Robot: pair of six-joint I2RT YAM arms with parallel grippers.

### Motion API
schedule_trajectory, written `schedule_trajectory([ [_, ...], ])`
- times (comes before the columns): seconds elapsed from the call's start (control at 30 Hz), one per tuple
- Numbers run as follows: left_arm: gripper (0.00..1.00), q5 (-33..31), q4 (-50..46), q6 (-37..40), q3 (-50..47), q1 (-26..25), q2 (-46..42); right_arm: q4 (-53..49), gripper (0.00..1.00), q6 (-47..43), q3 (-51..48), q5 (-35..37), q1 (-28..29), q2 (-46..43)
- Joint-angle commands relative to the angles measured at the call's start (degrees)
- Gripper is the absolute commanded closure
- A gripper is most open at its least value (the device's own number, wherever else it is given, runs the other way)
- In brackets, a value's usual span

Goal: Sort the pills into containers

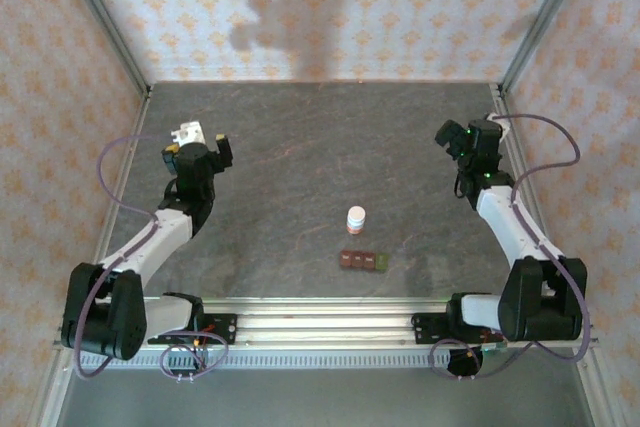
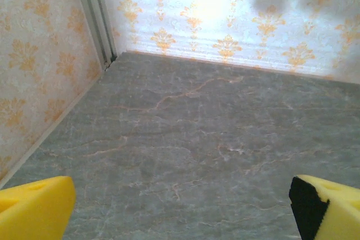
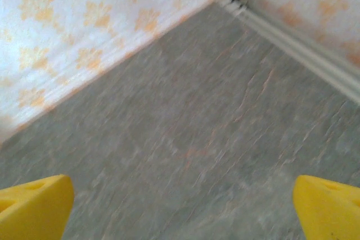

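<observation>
Top view: the containers point(image 1: 362, 260) are too small to tell what lies in the compartments, and the print on the white bottle point(image 1: 355, 218) just beyond them is unreadable. On the left gripper point(image 2: 181, 203) the yellow fingers point(image 2: 36, 209) are cut off at the bottom corners, tips alone in frame. The right gripper point(image 3: 183, 203) has its fingers point(image 3: 329, 206) cropped likewise, and the tabletop point(image 3: 197, 127) there is smeared by blur.

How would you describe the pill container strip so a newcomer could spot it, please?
On the grey table, near the front edge, right of centre, lies the container strip. It is a flat row of brownish-red compartments with one green end, unlike the upright white bottle just behind it.
</observation>
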Motion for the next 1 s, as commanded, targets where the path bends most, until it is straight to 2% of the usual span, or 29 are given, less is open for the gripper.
schedule_trajectory([
  [0.0,0.00,-1.82,-17.32,-6.82,6.20,-3.01,-1.99,-12.63,0.00,1.72,1.44,-6.76,2.56,-3.72],
  [0.13,0.00,2.06,-25.73,-9.20,11.01,-6.68,-3.78,-17.83,0.01,2.55,-0.42,-7.70,7.59,-7.89],
  [0.33,0.00,6.11,-28.90,-14.10,8.92,-11.57,-9.57,-23.44,0.04,6.25,-5.15,-6.34,15.83,-13.73],
  [0.67,0.00,2.39,-26.48,-19.16,-0.96,-19.95,-18.35,-30.39,0.07,15.60,-13.84,-3.57,27.93,-20.84],
  [0.97,0.00,0.41,-27.49,-19.52,-4.13,-22.18,-19.51,-27.59,0.07,24.39,-21.86,-3.00,36.99,-24.33],
])
